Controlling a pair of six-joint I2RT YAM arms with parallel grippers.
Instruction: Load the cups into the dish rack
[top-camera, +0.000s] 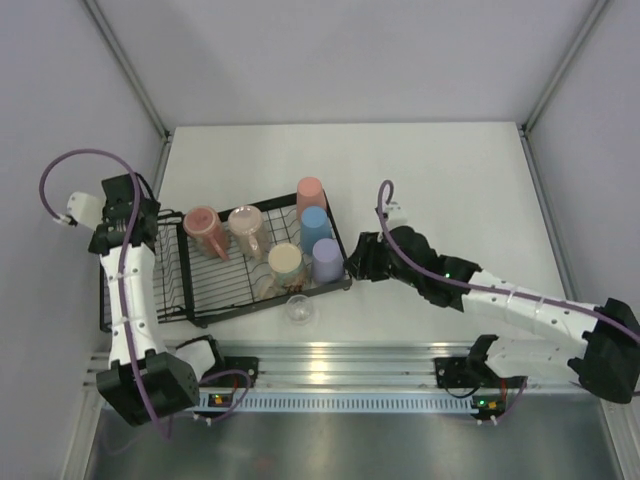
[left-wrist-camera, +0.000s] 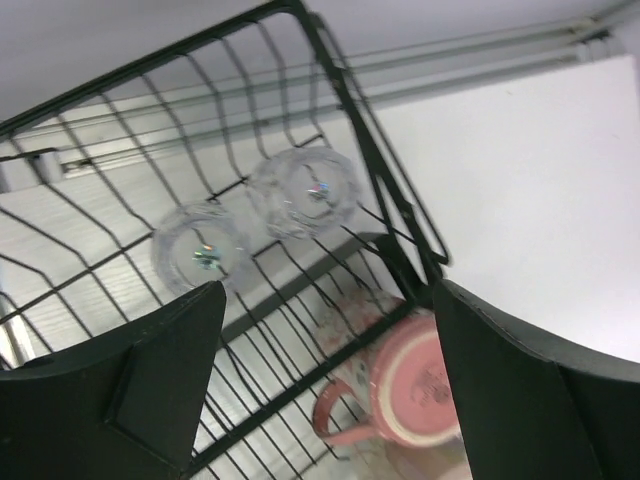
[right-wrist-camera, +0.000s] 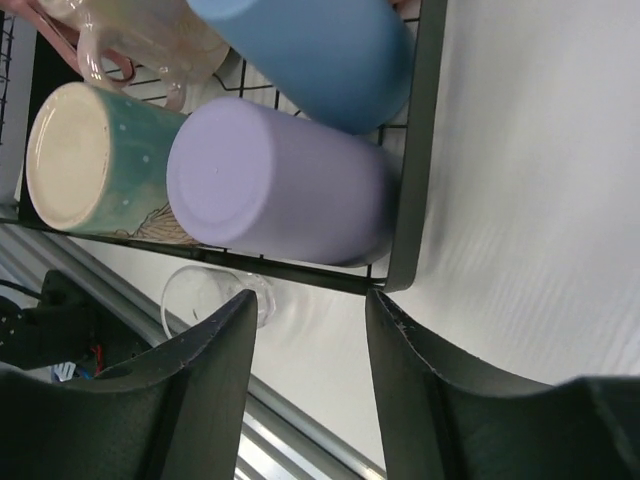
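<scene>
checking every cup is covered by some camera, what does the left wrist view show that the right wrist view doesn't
Only the left wrist: two clear glasses.
Only the right wrist: a lavender tumbler, a blue tumbler and a cream-bottomed mug, plus a clear glass on the table outside the dish rack.
Both: a pink handled mug, the black wire dish rack and the white table.
</scene>
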